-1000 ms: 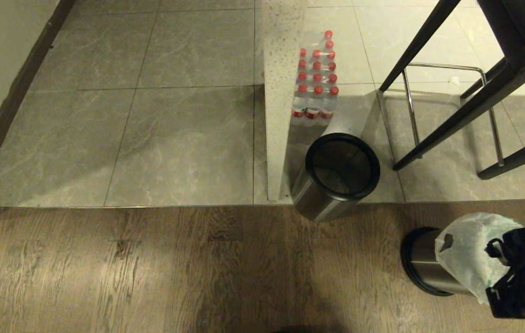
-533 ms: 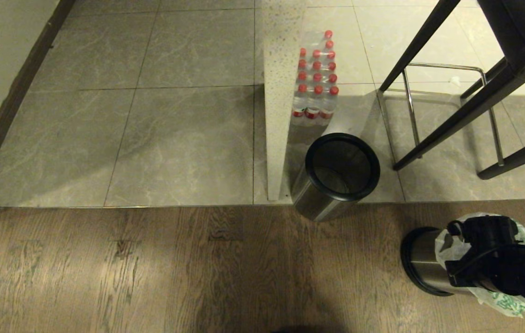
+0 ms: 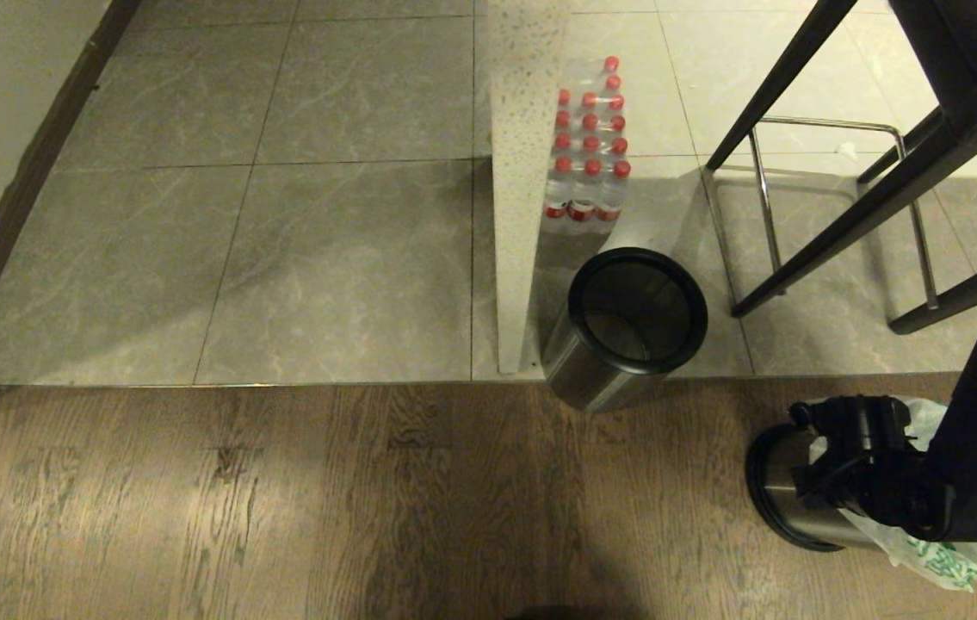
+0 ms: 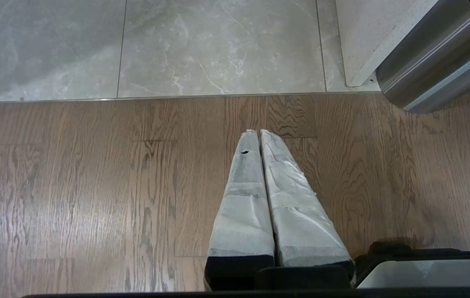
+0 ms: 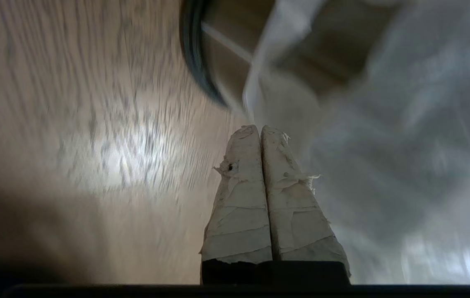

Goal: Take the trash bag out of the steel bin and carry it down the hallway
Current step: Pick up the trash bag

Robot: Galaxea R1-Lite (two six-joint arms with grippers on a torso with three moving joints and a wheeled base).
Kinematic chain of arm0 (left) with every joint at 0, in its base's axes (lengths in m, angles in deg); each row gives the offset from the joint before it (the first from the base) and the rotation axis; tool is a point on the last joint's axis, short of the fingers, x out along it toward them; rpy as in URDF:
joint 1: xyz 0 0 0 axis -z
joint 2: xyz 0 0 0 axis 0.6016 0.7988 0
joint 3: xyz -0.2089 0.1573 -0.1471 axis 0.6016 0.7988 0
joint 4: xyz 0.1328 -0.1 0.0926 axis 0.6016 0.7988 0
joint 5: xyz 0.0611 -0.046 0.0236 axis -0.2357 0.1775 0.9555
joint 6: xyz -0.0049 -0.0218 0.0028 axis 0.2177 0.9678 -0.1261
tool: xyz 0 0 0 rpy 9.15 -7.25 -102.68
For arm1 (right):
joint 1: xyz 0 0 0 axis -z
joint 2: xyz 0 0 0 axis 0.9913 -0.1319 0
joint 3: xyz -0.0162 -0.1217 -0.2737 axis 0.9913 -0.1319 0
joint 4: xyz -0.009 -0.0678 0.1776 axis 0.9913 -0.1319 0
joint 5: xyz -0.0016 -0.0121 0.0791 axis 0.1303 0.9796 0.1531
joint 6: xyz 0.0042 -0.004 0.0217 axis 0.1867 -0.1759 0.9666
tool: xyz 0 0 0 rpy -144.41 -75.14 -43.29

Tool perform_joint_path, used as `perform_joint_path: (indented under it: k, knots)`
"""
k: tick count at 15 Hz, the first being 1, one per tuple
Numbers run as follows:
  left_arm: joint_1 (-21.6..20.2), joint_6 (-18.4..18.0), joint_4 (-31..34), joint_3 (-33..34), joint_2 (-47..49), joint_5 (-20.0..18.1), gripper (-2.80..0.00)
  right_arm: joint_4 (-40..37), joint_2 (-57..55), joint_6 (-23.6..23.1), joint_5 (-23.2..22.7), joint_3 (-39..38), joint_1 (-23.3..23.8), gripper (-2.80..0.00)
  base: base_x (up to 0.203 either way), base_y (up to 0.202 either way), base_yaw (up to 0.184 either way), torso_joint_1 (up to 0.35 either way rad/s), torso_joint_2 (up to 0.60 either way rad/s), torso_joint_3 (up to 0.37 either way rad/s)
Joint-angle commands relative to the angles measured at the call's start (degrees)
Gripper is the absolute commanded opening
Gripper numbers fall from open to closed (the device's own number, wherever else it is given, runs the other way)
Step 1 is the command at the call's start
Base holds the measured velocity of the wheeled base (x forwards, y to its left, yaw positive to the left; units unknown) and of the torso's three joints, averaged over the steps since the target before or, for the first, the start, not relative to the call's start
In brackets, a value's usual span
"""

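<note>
The steel bin [image 3: 779,492] stands on the wooden floor at the lower right, and its black ring [image 5: 194,58] shows in the right wrist view. The crinkled white trash bag [image 3: 946,561] with green print bulges out of its top, largely covered by my right arm [image 3: 901,491]. My right gripper [image 5: 260,129] is shut with nothing between its fingers, its tips right beside the bag's plastic [image 5: 388,149]. The left gripper [image 4: 258,132] is shut and empty, hanging over the wood floor. The hallway's grey tiles [image 3: 324,224] lie ahead.
A second, empty steel bin [image 3: 636,331] stands by a white partition [image 3: 518,198], with a pack of red-capped bottles [image 3: 589,146] behind it. Black stool legs [image 3: 867,198] and a chrome footrest [image 3: 763,198] are at the right. A wall with dark skirting [image 3: 15,207] runs along the left.
My right arm has swung in from the right edge and now sits over the bag, covering most of it. The bag's bulge has shifted toward the lower right. The left arm is still.
</note>
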Motion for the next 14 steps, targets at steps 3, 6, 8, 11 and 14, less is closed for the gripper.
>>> perform_joint_path:
  k: [3, 6, 8, 11, 14]
  knots:
    - [0.0, 0.0, 0.0, 0.0, 0.1, 0.0, -2.8, 5.7, -3.3, -5.1, 0.3, 0.7, 0.9, -2.8, 0.0, 0.0, 0.0, 0.0, 0.0, 0.0]
    - [0.0, 0.0, 0.0, 0.0, 0.1, 0.1, -2.8, 7.2, -2.9, -7.5, 1.0, 0.6, 1.3, -2.8, 0.0, 0.0, 0.0, 0.0, 0.0, 0.0]
    - [0.0, 0.0, 0.0, 0.0, 0.1, 0.0, -2.8, 7.3, -2.1, -7.8, 3.3, 0.5, 1.3, -2.8, 0.0, 0.0, 0.0, 0.0, 0.0, 0.0]
    - [0.0, 0.0, 0.0, 0.0, 0.1, 0.0, -2.8, 7.4, 0.4, -7.9, 4.5, 0.3, 1.3, -2.8, 0.0, 0.0, 0.0, 0.0, 0.0, 0.0]
    - [0.0, 0.0, 0.0, 0.0, 0.1, 0.1, -2.8, 7.3, 3.1, -9.3, 5.9, -0.2, 1.3, -2.8, 0.0, 0.0, 0.0, 0.0, 0.0, 0.0]
